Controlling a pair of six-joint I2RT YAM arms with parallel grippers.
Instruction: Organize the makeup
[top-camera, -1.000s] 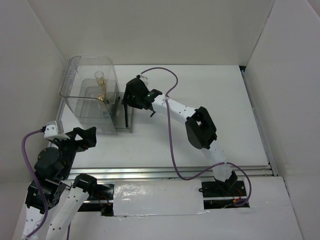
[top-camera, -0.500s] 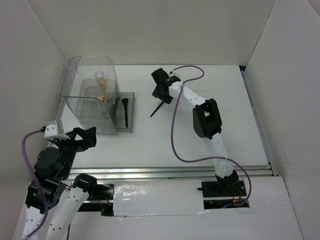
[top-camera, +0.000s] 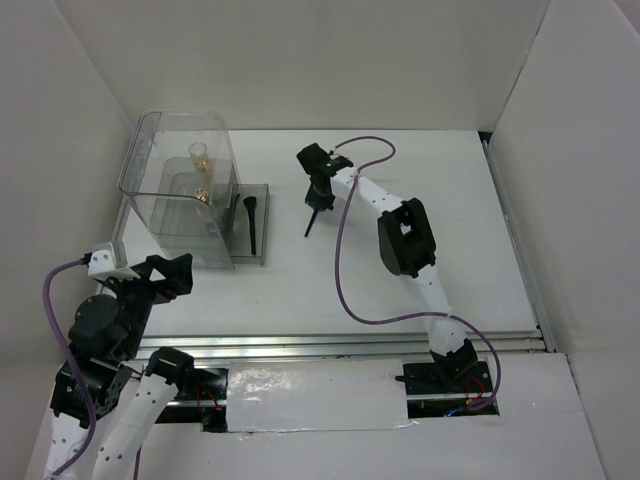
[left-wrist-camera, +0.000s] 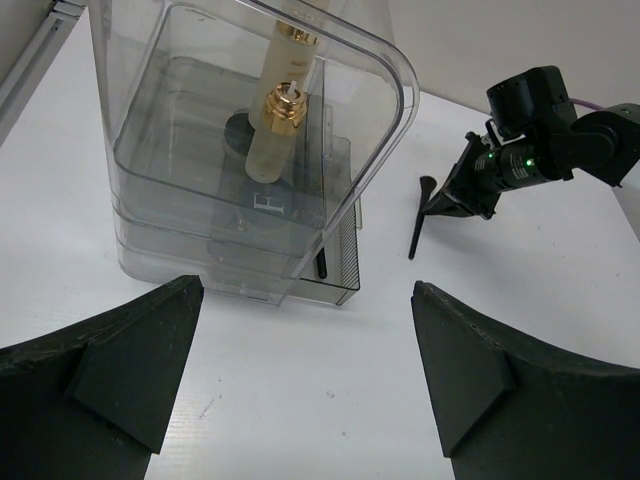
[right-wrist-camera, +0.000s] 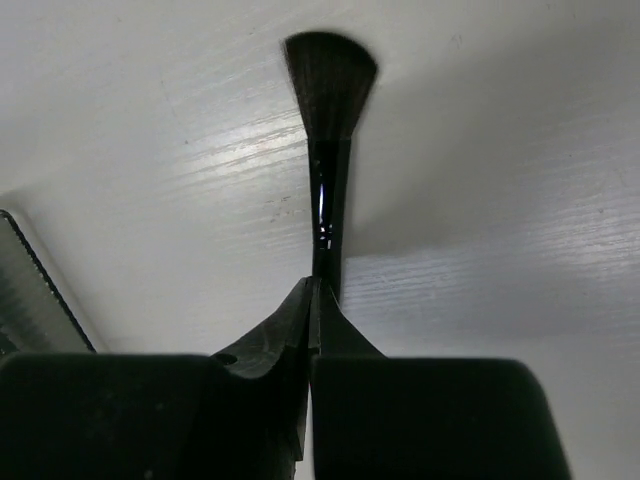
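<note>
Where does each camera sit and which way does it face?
Top external: above, behind the bases, looking down on the table; both arms show, left gripper and right gripper.
Left wrist: near left, facing the clear box and right gripper; own open fingers at bottom.
Right wrist: just above the table, looking along its shut fingers at the brush they pinch.
Shared: top and left wrist both show box and brush.
</note>
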